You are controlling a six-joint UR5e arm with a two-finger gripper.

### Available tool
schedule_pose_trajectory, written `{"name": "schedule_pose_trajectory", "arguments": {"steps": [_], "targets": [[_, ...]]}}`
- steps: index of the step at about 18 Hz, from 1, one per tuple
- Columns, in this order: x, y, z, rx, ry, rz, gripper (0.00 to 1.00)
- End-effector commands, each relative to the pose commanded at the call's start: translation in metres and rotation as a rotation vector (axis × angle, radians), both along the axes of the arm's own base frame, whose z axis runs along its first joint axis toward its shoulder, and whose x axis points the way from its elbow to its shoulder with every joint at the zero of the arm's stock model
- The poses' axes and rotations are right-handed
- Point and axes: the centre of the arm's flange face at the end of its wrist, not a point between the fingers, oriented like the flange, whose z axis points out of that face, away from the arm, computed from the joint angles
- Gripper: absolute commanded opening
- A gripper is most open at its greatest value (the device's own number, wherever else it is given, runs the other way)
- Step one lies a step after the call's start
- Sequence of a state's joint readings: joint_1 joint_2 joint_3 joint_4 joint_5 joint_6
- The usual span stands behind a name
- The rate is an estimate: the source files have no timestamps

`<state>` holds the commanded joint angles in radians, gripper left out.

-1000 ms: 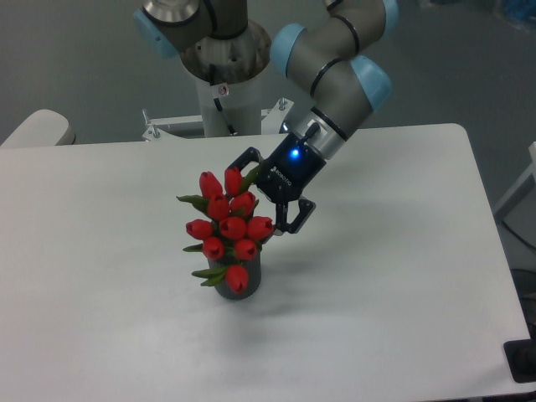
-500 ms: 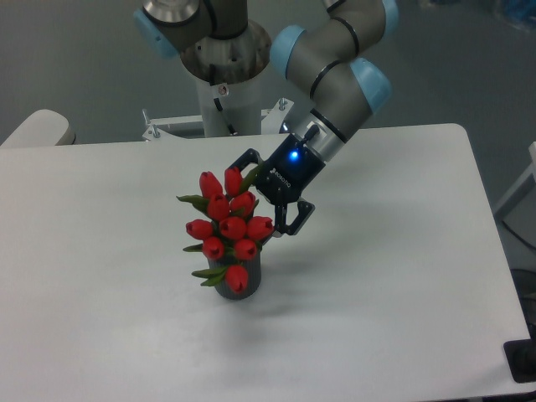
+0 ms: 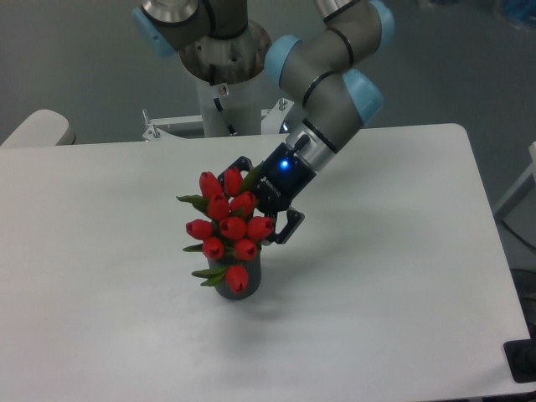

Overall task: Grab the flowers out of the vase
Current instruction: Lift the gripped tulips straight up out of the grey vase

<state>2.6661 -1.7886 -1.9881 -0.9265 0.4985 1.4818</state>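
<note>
Red tulip buds (image 3: 228, 228), closed and tightly bunched with green pointed leaves, stand in a dark ribbed vase (image 3: 249, 280) on the white worktop (image 3: 402, 251). The fingers (image 3: 265, 201) are spread open, flanking the bunch's upper right side. The light, soft, crushable flowers probably call for gentle hold low on the gathered stems.

The flowers (image 3: 228, 228) hide most of the vase (image 3: 248, 283) and the gripper's far fingers (image 3: 239, 164).
</note>
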Motion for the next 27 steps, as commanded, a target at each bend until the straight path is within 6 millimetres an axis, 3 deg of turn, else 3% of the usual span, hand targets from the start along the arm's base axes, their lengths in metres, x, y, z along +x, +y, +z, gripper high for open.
{"name": "schedule_pose_trajectory", "arguments": {"steps": [4, 10, 15, 19, 27], "targets": [[-0.004, 0.002, 0.0, 0.005, 0.003, 0.0, 0.97], [-0.006, 0.004, 0.002, 0.042, -0.006, 0.001, 0.64], [-0.007, 0.004, 0.004, 0.045, 0.0, 0.002, 0.46], [-0.01, 0.001, 0.007, 0.051, 0.006, 0.009, 0.4], [-0.021, 0.0, 0.022, 0.042, -0.012, 0.049, 0.4]]}}
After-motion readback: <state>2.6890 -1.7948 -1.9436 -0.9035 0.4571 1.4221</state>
